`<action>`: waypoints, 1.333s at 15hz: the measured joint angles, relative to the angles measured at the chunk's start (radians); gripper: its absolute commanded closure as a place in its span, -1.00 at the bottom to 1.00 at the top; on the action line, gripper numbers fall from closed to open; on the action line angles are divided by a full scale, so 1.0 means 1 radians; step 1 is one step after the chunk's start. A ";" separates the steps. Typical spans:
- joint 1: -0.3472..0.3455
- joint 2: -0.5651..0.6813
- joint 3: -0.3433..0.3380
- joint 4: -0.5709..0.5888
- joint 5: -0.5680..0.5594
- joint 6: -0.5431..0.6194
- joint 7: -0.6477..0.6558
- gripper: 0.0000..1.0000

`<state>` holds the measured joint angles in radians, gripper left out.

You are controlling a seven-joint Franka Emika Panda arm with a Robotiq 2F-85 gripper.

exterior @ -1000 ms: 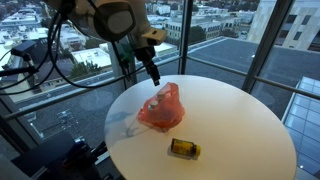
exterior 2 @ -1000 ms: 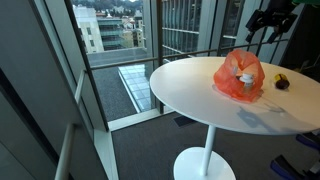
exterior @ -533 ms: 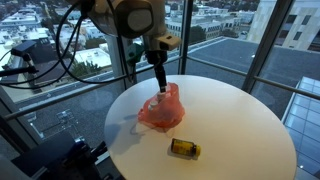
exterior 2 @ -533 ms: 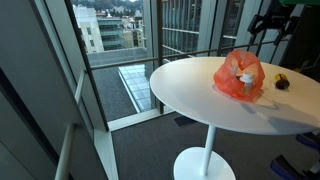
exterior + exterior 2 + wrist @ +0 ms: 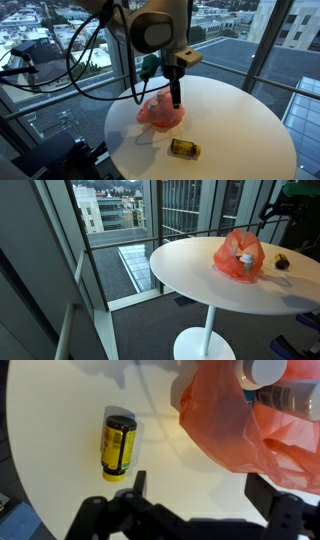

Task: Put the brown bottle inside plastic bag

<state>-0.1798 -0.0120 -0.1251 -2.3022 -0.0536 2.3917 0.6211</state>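
The brown bottle (image 5: 184, 148) with a yellow label lies on its side on the white round table, near the front edge; it also shows in the wrist view (image 5: 119, 446) and small in an exterior view (image 5: 281, 262). The orange plastic bag (image 5: 160, 112) sits mid-table with a white-capped object inside, and shows in an exterior view (image 5: 240, 256) and the wrist view (image 5: 250, 430). My gripper (image 5: 176, 99) hangs above the table just right of the bag, well above the bottle. In the wrist view (image 5: 205, 488) the jaws stand wide apart and empty.
The round white table (image 5: 240, 125) stands on a single pedestal (image 5: 207, 330) beside floor-to-ceiling windows with metal frames. Black cables (image 5: 75, 60) hang from the arm at the table's back left. The table drops off close behind the bag and in front of the bottle.
My arm has swung from the back of the table to the right, over the bag toward the table's middle. Bottle and bag have not moved.
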 measured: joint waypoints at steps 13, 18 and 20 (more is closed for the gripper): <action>-0.022 0.063 -0.076 -0.010 -0.025 0.044 0.017 -1.00; -0.030 0.149 -0.119 -0.021 -0.033 0.100 0.024 -1.00; -0.030 0.183 -0.135 -0.022 -0.028 0.107 0.024 -1.00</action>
<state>-0.2102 0.1713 -0.2606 -2.3242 -0.0819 2.4986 0.6452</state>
